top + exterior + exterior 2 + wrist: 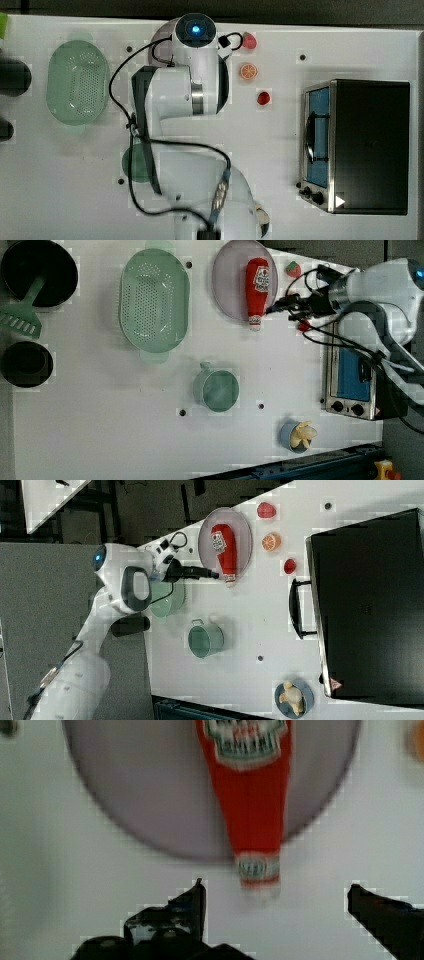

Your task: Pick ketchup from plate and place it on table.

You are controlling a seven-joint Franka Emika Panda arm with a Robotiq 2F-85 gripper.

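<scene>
The ketchup [257, 287] lies flat on the plate [227, 280], its cap end reaching past the plate's rim over the white bench [100, 415]. In the top view the arm covers both, leaving just a sliver of the plate [159, 35] at the arm's left. The left view and the right view show the whole bottle [225, 550], and the wrist view shows the neck and cap [257, 870] up close.

The end effector [275, 895] is released, its 2 dark fingers [192, 902] spread wide and holding nothing. In the wrist view the cap sits just ahead of the gap between them, apart from both. In the left view the end effector [272, 307] hangs just beside the cap end, on the left view's right.

The plate sits near the bench's far edge in the left view. A green colander [155, 300] lies beside it on the left view's left, well apart from the bottle. A strawberry [249, 41], an orange slice [248, 71] and a small red fruit piece [264, 97] lie in a row between the plate and a toaster oven [357, 145]. Below the cap in the left view the bench is bare down to a green cup [217, 390].

The bottle's label [262, 277] is white with a green band; its lettering cannot be read.
</scene>
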